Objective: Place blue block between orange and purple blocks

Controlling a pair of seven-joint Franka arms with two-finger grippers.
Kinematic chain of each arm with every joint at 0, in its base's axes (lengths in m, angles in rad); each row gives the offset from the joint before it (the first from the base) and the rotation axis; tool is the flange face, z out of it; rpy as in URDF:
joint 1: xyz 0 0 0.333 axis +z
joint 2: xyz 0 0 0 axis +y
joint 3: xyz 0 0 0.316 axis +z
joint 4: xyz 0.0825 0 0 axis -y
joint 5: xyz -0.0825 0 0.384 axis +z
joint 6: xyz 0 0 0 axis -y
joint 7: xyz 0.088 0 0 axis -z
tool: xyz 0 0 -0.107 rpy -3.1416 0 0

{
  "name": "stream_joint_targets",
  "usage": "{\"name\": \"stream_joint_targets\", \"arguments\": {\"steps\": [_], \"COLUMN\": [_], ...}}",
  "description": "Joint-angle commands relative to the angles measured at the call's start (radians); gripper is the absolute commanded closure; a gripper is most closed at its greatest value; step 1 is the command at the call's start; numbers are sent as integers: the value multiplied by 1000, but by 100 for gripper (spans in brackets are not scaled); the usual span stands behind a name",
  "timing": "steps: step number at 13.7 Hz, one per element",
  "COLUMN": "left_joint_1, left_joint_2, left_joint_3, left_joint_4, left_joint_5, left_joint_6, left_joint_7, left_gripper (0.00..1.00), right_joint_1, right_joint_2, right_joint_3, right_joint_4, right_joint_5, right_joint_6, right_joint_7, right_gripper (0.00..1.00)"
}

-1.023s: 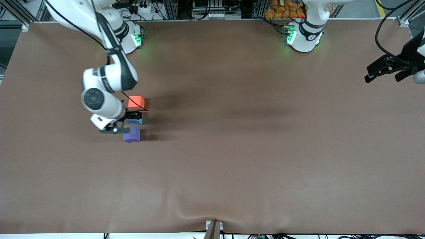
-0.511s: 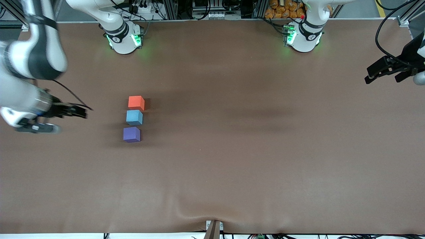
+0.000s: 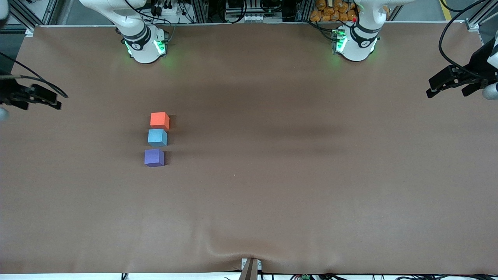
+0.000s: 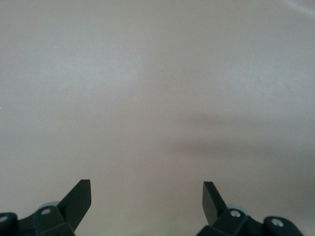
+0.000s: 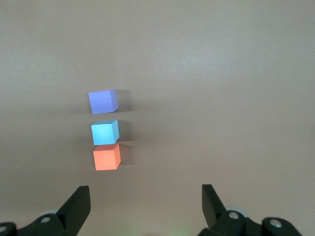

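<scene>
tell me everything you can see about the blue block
The blue block is a small light sky-blue cube with a matte surface, the same size as its two neighbours. It sits flat on the brown table cover, in a line between the orange block, farther from the front camera, and the purple block, nearer to it. Narrow gaps seem to separate it from both. No gripper touches it; only the cover is under it.

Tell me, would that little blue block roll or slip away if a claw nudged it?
Probably not roll: the blue block is a flat-faced cube sitting square on the table. Its matte surface suggests decent grip. It looks light, so a nudge might slide it toward the orange block.
</scene>
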Motion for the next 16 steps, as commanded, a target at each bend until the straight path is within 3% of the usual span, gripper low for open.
{"name": "stream_joint_targets", "arguments": {"steps": [1, 16], "left_joint_1": [5, 7], "left_joint_2": [-2, -2], "left_joint_3": [-8, -8], "left_joint_4": [10, 10], "left_joint_5": [-1, -1], "left_joint_6": [-14, -14], "left_joint_7": [-11, -5], "left_gripper": [0, 0], "right_joint_1": [-39, -41], "right_joint_2": [16, 1], "right_joint_3": [22, 24], "right_joint_4": [105, 115], "right_joint_5": [-19, -20], "right_joint_6": [-91, -147], "right_joint_7": [-4, 5], "right_gripper": [0, 0]}}
